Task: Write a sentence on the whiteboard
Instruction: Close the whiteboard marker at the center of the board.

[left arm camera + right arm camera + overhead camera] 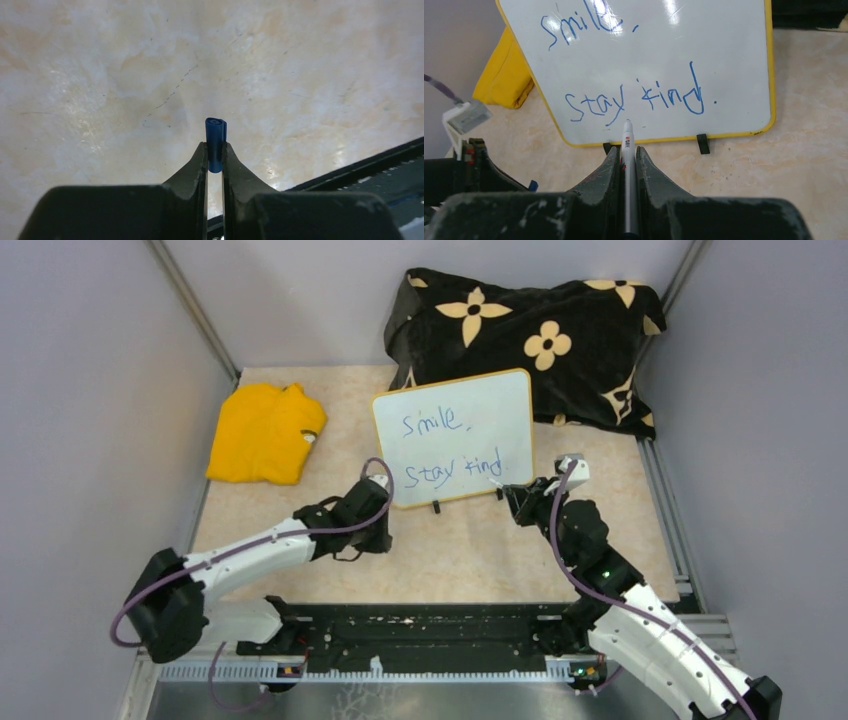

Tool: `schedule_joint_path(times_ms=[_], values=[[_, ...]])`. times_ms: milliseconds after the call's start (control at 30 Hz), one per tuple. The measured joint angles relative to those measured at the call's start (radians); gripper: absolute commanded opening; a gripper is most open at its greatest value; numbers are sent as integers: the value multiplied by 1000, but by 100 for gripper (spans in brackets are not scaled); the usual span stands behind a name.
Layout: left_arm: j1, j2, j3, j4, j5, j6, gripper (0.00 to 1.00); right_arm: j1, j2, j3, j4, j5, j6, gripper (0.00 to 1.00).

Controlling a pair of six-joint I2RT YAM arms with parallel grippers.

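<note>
The whiteboard (480,400) stands tilted on small black feet at the table's middle. On it is the sentence (452,448), "Smile, Stay kind", in blue over two lines; it also shows in the right wrist view, sentence (634,100) on whiteboard (729,60). My right gripper (626,150) is shut on a white marker (627,137), whose tip points at the board's lower edge, just off it. That right gripper (515,498) sits by the board's lower right corner. My left gripper (215,146) is shut on a small blue marker cap (215,134) above the table, with the left gripper (372,525) near the board's lower left.
A yellow cloth (265,432) lies at the back left of the beige table. Behind the board is a black flowered cloth (530,335). A black rail (420,635) runs along the near edge between the arm bases. Grey walls close in both sides.
</note>
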State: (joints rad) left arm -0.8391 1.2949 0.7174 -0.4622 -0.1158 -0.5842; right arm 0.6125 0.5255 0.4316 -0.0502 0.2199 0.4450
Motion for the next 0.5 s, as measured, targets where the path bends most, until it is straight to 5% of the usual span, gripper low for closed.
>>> schedule_joint_path(times_ms=[500], values=[[24, -431, -53, 389, -48, 24, 0, 0, 8, 6, -10, 0, 0, 0]])
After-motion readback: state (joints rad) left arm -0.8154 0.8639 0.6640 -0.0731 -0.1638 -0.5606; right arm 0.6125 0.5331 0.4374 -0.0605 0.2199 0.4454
